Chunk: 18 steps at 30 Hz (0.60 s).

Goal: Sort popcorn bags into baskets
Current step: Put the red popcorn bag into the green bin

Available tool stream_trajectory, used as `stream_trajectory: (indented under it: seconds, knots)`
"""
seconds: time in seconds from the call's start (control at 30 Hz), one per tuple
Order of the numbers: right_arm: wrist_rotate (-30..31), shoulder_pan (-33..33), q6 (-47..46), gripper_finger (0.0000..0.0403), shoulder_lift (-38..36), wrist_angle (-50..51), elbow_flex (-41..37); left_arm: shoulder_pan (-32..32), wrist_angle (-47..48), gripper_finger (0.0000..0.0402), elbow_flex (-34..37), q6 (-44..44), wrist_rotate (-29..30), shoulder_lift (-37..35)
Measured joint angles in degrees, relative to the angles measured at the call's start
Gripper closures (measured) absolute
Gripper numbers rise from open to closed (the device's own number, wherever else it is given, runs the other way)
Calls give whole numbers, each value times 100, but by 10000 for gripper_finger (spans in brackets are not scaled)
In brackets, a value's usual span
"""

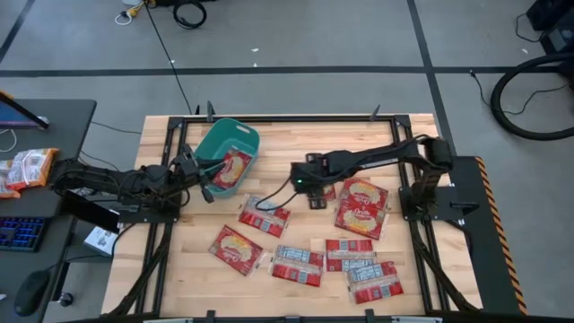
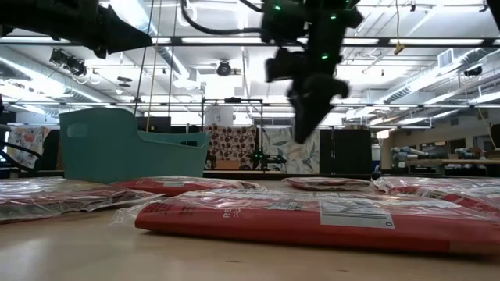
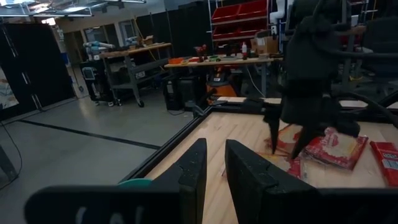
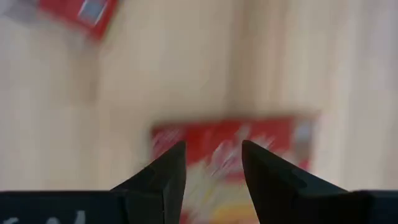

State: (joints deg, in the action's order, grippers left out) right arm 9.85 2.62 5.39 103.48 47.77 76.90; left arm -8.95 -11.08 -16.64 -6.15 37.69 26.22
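The teal basket stands at the table's far left, with one red popcorn bag lying in it. Several more red bags lie flat on the wood: one near the middle, one nearer, and others such as to the right. My left gripper hovers at the basket's near left rim, open by a narrow gap and empty. My right gripper hangs open above a bag near the table's middle, pointing down and clear of it.
A black frame rims the table. Left of it stands a dark desk with an orange-white packet, a keyboard and a mouse. Bare wood shows along the far side, right of the basket.
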Motion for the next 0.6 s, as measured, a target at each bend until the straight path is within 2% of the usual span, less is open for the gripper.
stream_trajectory:
  seconds: [0.33,0.47,0.6]
  knots:
    - [-1865,498,-904,242,-75,1827,-96,-1,-25,338,0,-4,0,2]
    - [-2138,493,-1079,234,-105,2180,-202,-2,-25,338,0,-7,0,0]
    - [-2615,492,-1228,205,-101,2191,-687,-2,-24,338,0,-4,0,2]
